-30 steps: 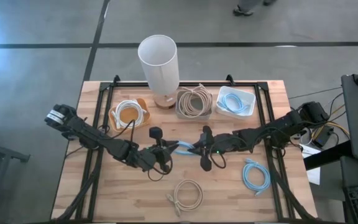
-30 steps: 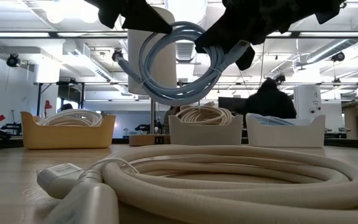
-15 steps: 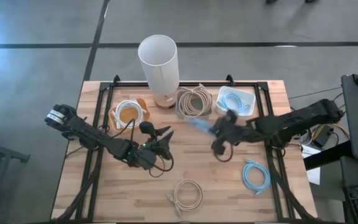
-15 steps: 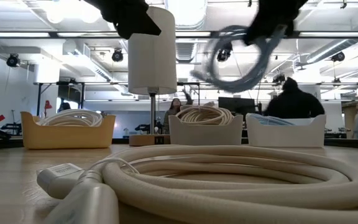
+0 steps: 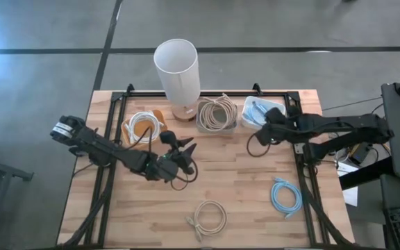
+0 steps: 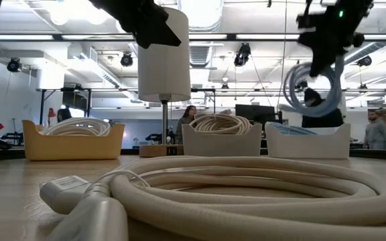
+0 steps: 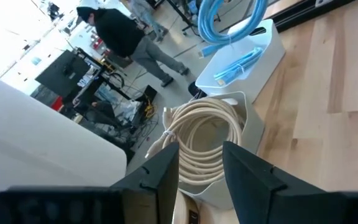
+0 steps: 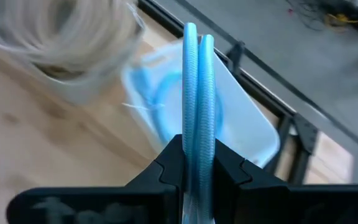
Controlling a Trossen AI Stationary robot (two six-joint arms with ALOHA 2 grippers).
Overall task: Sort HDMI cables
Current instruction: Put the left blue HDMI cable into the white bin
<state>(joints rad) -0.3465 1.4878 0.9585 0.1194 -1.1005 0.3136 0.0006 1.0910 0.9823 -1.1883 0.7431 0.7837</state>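
Since a second ago: the light blue cable coil (image 6: 311,90) has left the middle of the desk (image 5: 242,191), where both claws met on it. It now hangs from the right claw (image 5: 265,120) alone, clamped between closed fingers, just above the white tray (image 5: 280,110).

Left claw (image 5: 180,147): drawn back from the handover spot, fingers spread, holding nothing, well short of the white tray and nearer the orange tray (image 5: 157,115).

White tray: smooth, rounded walls; another light blue cable (image 7: 235,64) lies inside. Beside it, the grey tray (image 5: 202,126) holds a beige braided coil (image 5: 217,112); the orange tray holds a white coil (image 5: 144,125).

Loose on bare wood, well apart from the white tray: one light blue coil (image 5: 285,195), one beige coil (image 5: 209,216). Tall white cylinder (image 5: 177,69) stands beside the grey tray.
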